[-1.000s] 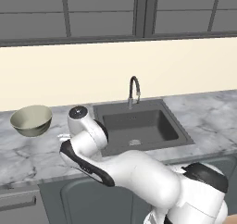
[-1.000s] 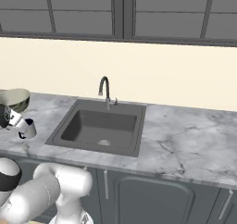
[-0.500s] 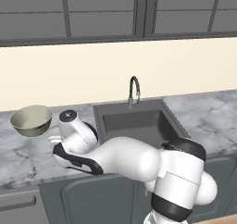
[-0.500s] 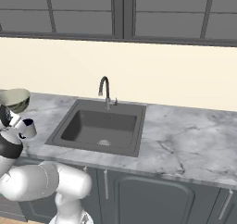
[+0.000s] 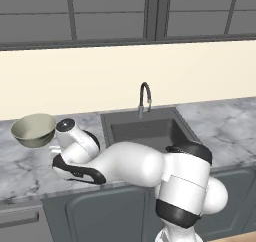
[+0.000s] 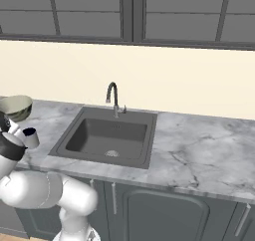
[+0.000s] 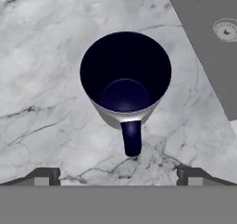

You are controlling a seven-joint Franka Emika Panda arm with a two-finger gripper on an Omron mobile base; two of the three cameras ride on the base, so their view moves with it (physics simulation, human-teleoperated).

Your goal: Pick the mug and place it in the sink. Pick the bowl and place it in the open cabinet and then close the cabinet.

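The mug is waiting to be picked up from the counter.

The mug (image 7: 125, 79) stands upright on the marble counter (image 7: 41, 56), just left of the sink (image 6: 107, 138), with its dark inside facing up and its handle (image 7: 132, 137) pointing toward the camera on the hand. The gripper (image 7: 119, 176) is held off to the handle side of the mug, with its jaws spread as wide as they go and nothing held between them. To do this step well, the gripper should be moved over the mug and lowered straight down until the two fingers are on either side of the cup wall, and the handle should be kept out of the way. The jaws should be closed only when the mug is well between them. The bowl (image 5: 34, 130) sits near the mug on the counter and should not be bumped. After that, the mug can be lifted and carried over to the sink.
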